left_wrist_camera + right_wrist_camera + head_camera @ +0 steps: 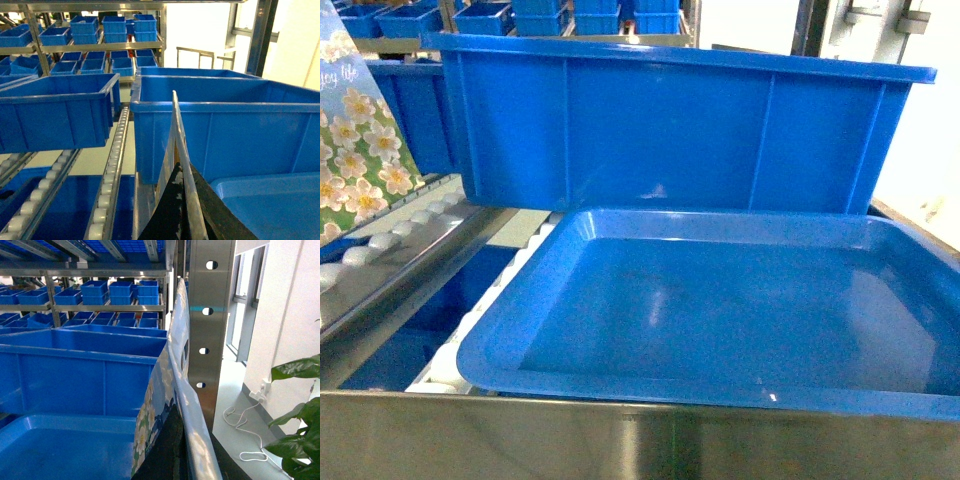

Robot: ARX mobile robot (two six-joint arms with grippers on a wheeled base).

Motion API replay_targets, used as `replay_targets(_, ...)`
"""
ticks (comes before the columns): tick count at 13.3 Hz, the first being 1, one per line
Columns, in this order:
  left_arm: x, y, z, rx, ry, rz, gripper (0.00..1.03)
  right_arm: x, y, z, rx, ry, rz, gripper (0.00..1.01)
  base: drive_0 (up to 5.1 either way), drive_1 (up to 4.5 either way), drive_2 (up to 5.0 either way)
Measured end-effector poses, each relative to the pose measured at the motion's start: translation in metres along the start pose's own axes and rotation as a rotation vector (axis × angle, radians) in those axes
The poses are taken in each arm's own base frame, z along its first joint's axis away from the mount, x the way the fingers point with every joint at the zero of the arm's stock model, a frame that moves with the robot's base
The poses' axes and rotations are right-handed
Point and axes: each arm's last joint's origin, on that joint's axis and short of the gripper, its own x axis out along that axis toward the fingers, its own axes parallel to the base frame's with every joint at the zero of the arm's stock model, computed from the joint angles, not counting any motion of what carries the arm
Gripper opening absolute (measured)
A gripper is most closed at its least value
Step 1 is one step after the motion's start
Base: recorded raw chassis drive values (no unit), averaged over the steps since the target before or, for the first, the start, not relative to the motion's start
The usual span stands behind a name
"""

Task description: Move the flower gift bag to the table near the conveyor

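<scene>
- Two wrist views each show a thin bag panel rising edge-on from the dark end effector body; the left end effector (181, 212) appears pinched on the flower gift bag (355, 150), which stands at far left over the conveyor (405, 235).
- Centre: blue bin (670, 130) behind a blue tray (720, 310).
- Right end effector (184, 450) likewise appears clamped on a floral panel.
- Judged step: carrying. Next: clear the rack and find the bench, not in view.

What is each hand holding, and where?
Left hand appears to pinch a bag by its side edge; right hand likewise pinches the flower gift bag's edge.
</scene>
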Motion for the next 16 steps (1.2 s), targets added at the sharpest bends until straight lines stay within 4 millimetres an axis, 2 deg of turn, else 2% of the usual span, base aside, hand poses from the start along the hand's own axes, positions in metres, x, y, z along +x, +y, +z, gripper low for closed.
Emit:
replay_targets(7, -0.0028, -0.0041, 0.001, -0.001, -0.027, 0.007, 0.02, 0.0, 0.0, 0.0, 0.0, 0.0, -0.001, 0.02, 0.0, 0.0, 0.0)
replay_targets(16, -0.0032, -0.0045, 0.0012, -0.002, -0.029, 0.006, 0.02, 0.0, -0.0001, -0.0005, -0.001, 0.003, -0.003, 0.02, -4.9, 2.57, 2.6)
